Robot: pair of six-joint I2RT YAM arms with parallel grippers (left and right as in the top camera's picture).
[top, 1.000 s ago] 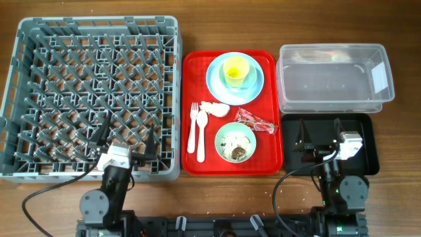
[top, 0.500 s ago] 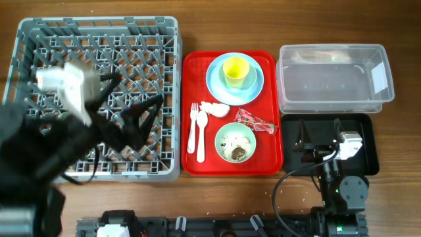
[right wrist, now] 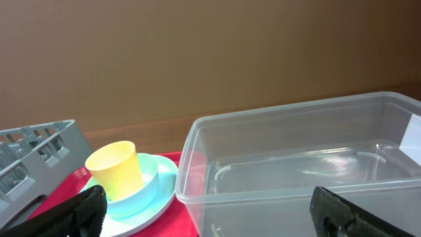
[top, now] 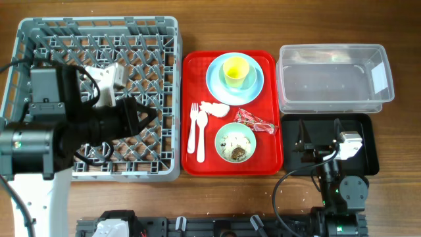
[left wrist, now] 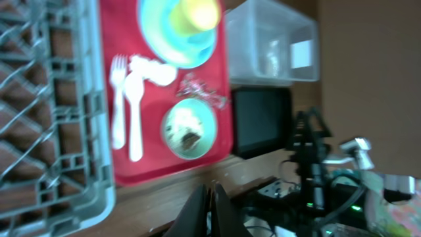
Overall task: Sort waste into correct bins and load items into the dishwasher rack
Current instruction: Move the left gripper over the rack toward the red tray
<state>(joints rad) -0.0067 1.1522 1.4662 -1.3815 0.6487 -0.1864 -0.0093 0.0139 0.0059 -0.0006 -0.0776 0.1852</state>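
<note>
My left gripper (top: 151, 116) hovers over the grey dishwasher rack (top: 99, 39), pointing right, shut on nothing; in the left wrist view its fingertips (left wrist: 212, 197) meet. On the red tray (top: 194, 164) lie a white fork (top: 193, 125), a spoon (top: 200, 137), a white tissue (top: 215, 108) and a red wrapper (top: 254, 120). A mint bowl (top: 235, 141) holds food scraps. The yellow cup (top: 235, 70) sits in a light blue bowl (top: 254, 78) on a light blue plate (top: 216, 82). My right gripper (top: 320, 139) stands open above the black tray (top: 365, 141), facing the clear tub (right wrist: 296, 171).
The clear tub (top: 332, 79) stands at the back right, right behind the black tray. The rack fills the left side of the wooden table. Cables and the arm bases lie along the front edge.
My left arm has risen from the rack's front edge and swung over the rack, and its jaws have shut. The right arm has not moved.
</note>
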